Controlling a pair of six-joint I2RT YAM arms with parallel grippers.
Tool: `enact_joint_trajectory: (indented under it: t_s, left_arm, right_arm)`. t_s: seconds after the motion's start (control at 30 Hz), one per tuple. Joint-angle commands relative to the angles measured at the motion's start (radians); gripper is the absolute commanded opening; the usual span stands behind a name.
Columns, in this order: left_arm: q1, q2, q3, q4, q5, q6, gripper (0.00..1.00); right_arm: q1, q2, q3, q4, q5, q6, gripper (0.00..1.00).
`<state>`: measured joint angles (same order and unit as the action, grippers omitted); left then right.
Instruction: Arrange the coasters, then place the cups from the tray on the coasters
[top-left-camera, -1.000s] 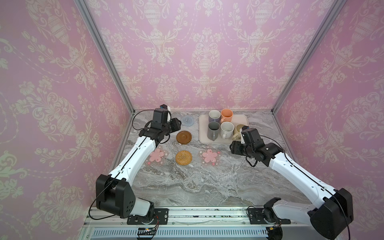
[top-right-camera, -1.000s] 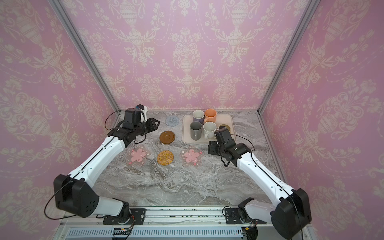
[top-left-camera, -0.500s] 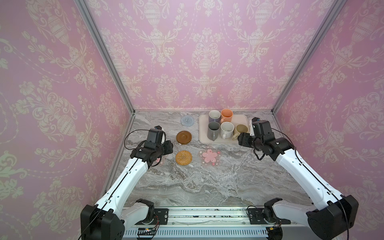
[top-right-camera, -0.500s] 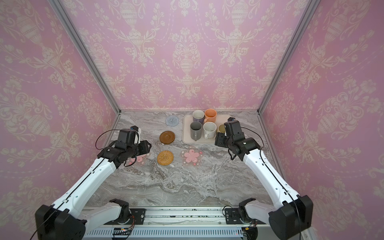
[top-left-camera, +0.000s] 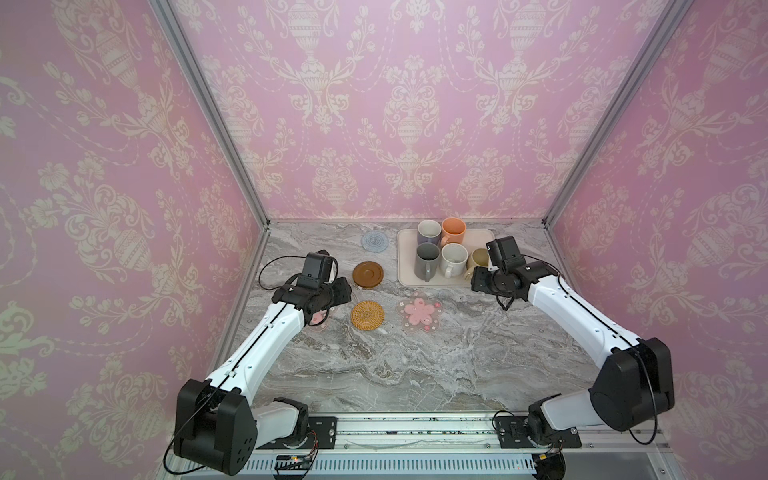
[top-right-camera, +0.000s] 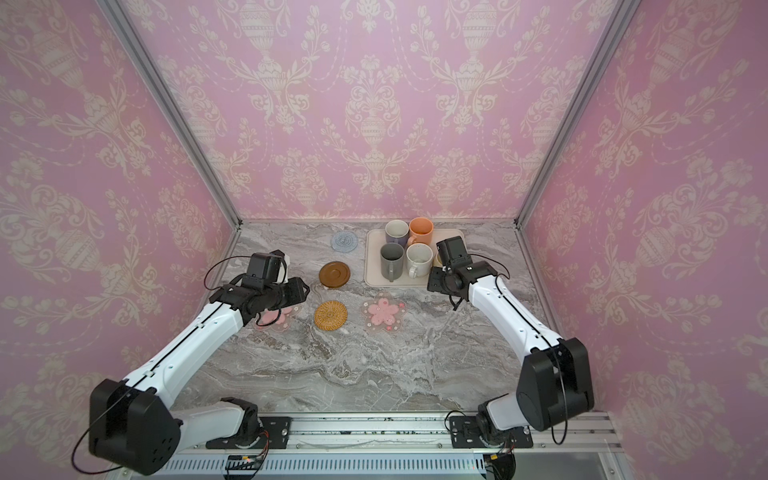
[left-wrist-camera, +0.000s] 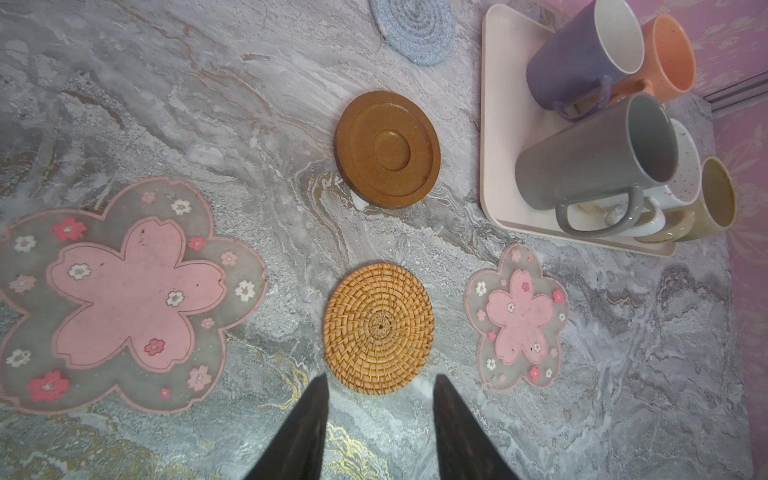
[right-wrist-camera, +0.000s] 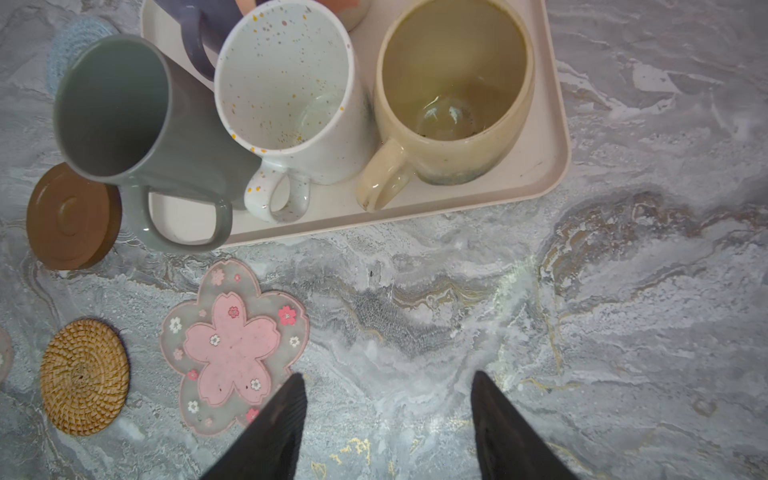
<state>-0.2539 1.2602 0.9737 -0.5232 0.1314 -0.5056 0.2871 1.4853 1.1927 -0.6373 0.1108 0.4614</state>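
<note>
Black jaws of the left gripper (left-wrist-camera: 380, 380) stand spread and empty just short of the rattan coaster (left-wrist-camera: 378, 328); those of the right gripper (right-wrist-camera: 387, 375) are likewise spread and empty over bare table (right-wrist-camera: 415, 291), facing the beige cup (right-wrist-camera: 453, 91). Arranging looks nearly done: 2 flower coasters (left-wrist-camera: 120, 295) flank the rattan one, while the brown coaster (left-wrist-camera: 387, 149) and blue coaster (left-wrist-camera: 411, 29) lie farther back near the tray (right-wrist-camera: 540, 174), which holds all 5 cups (right-wrist-camera: 286, 83). Next, I judge, those 2 need lining up, or the right gripper must close on the beige cup's handle.
</note>
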Motion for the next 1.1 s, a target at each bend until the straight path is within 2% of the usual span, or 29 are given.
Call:
enact_joint_trajectory:
  t_s: [0.0, 0.5, 0.87, 1.07]
  left_arm:
    - [-0.008, 0.045, 0.055, -0.004, 0.019, 0.049, 0.45]
    - [0.060, 0.205, 0.113, 0.062, 0.124, 0.065, 0.45]
    - [0.096, 0.250, 0.114, 0.107, 0.167, 0.047, 0.45]
    - [0.099, 0.266, 0.133, 0.103, 0.172, 0.051, 0.45]
  right_arm:
    - [-0.007, 0.058, 0.078, -0.006, 0.035, 0.028, 0.63]
    - [-0.007, 0.354, 0.286, -0.056, 0.123, 0.063, 0.55]
    - [-0.027, 0.452, 0.335, -0.064, 0.157, 0.092, 0.54]
    - [-0.035, 0.448, 0.325, -0.068, 0.173, 0.089, 0.49]
